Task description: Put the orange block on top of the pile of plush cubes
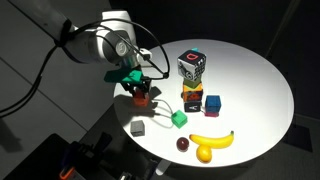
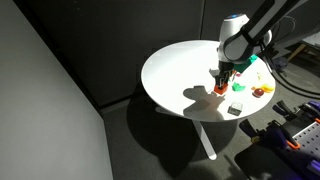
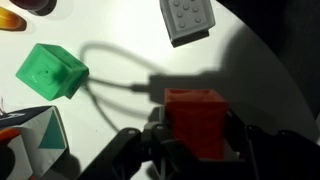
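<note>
Arm: the Franka arm reaches in over the edge of the round white table.
Gripper: the gripper is closed on the orange block, with a dark finger pressed against each side.
Orange block: the orange block sits clamped between the jaws, low over the table near its rim (whether it touches the surface cannot be told). In an exterior view it shows just under the gripper, and likewise from the opposite camera.
Pile of plush cubes: the pile of plush cubes stands upright further in on the table, well apart from the block. Its top face is black with a red-pink ring.
Green cube: the green cube lies on the table near the gripper, apart from it.
Grey cube: the grey cube has a dotted face and lies near the table edge.
Blue cube: the blue cube lies at the foot of the pile, beside its bottom cube.
Banana: the banana lies near the rim, with a dark red ball close by.
</note>
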Robot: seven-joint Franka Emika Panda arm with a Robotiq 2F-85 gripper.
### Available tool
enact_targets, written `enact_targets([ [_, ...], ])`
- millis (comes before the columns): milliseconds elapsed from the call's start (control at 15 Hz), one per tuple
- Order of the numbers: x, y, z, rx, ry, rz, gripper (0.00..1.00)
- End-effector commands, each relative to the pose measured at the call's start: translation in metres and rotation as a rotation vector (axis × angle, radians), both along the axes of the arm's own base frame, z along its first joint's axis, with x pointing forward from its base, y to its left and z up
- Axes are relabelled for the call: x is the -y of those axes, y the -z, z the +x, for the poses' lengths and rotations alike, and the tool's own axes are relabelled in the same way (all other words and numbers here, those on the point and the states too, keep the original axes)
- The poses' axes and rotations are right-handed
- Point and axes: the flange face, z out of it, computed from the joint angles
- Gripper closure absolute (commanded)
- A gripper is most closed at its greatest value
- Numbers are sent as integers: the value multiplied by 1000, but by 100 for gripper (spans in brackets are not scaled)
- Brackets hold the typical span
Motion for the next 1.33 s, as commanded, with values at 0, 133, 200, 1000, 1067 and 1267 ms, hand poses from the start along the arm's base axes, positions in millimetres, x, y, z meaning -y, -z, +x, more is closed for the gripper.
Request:
enact_targets([
  [0, 6, -35, 7, -18, -8, -6, 71],
  [133, 8, -49, 10, -24, -6, -8, 71],
  [200, 8, -57, 11, -27, -7, -8, 71],
  [1000, 46, -153, 44, 30, 112, -11, 71],
  [1067, 52, -160, 48, 42, 125, -11, 71],
  [1267, 69, -183, 59, 79, 178, -10, 71],
])
